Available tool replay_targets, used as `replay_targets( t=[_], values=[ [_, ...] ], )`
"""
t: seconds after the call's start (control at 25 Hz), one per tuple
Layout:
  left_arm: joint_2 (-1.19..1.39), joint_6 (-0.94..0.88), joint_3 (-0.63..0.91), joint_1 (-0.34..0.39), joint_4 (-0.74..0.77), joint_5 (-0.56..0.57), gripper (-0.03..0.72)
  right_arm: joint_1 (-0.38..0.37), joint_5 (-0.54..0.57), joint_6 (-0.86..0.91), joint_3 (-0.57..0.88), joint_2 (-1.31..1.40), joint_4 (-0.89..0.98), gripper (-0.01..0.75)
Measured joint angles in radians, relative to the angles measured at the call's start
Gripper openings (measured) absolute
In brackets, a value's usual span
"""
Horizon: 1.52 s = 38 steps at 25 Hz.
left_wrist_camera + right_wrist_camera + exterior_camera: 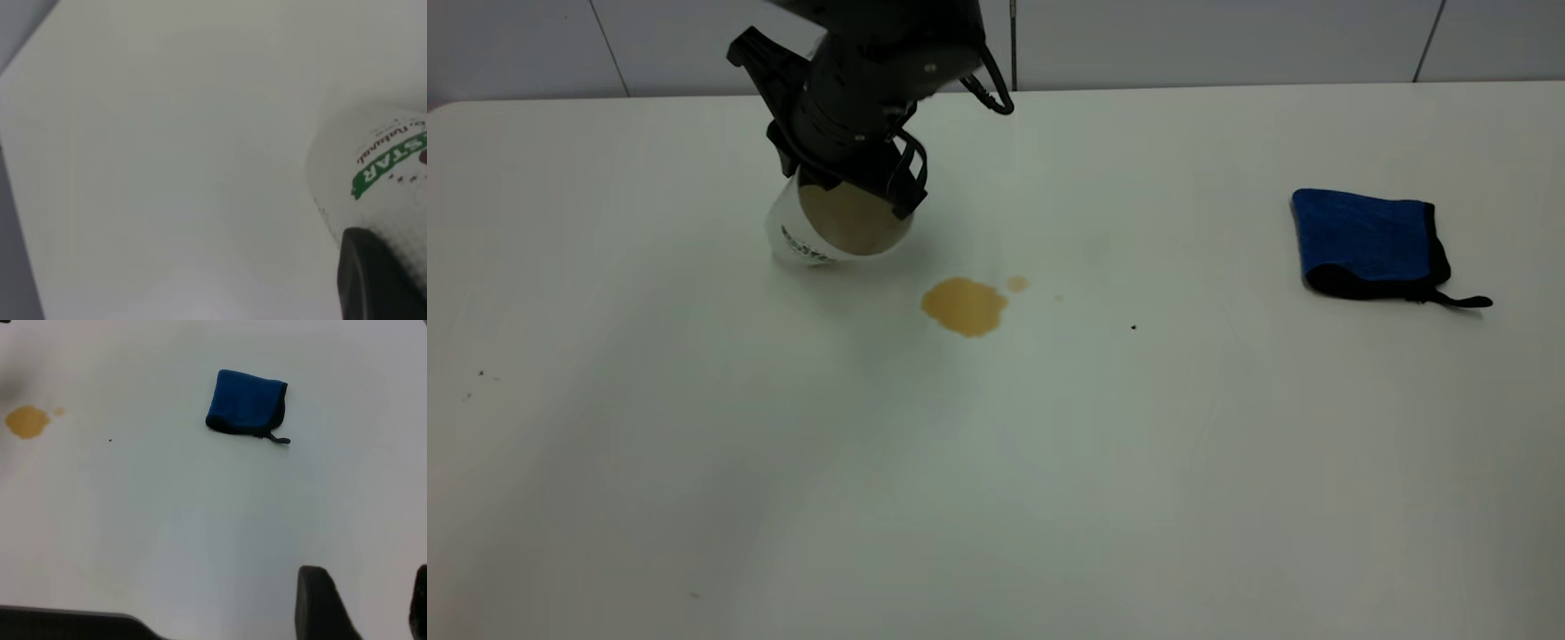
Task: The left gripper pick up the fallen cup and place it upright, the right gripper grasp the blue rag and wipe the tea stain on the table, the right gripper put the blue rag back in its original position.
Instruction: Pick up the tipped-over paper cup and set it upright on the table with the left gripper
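Observation:
My left gripper (854, 169) is shut on the cup (845, 227) at the table's (996, 480) back left and holds it tilted, mouth facing the front, its lower wall at the tabletop. In the left wrist view one black finger (373, 280) lies against the cup's white wall with the green banner (387, 167). The tea stain (964, 306) lies just right of the cup, with a small drop (1017, 284) beside it. The blue rag (1365, 240) lies flat at the far right. The right gripper (367, 587) is open and empty, well away from the rag (245, 403) and stain (27, 421).
A tiny dark speck (1134, 327) lies right of the stain, and a few more (480, 373) sit near the left edge. A tiled wall runs behind the table's back edge (1227, 86). The right arm is out of the exterior view.

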Motion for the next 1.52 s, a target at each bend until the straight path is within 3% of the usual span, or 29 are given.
replay_targets(
  t=[0.36, 0.64, 1.2, 1.32, 1.52],
  values=[
    [-0.141, 0.435, -0.016, 0.199, -0.584, -0.115, 0.003, 0.0, 0.0, 0.0, 0.0, 0.0, 0.0, 0.364],
    [-0.14, 0.679, -0.016, 0.334, -0.92, -0.134, 0.003, 0.0, 0.0, 0.0, 0.0, 0.0, 0.0, 0.364],
    [-0.061, 0.756, -0.016, 0.365, -0.998, -0.103, 0.024, 0.0, 0.0, 0.0, 0.0, 0.0, 0.0, 0.364],
    [-0.058, 0.757, -0.016, 0.365, -0.998, -0.105, 0.084, 0.0, 0.0, 0.0, 0.0, 0.0, 0.0, 0.364],
    [-0.071, 0.757, -0.016, 0.365, -0.998, -0.106, 0.303, 0.0, 0.0, 0.0, 0.0, 0.0, 0.0, 0.364]
  ],
)
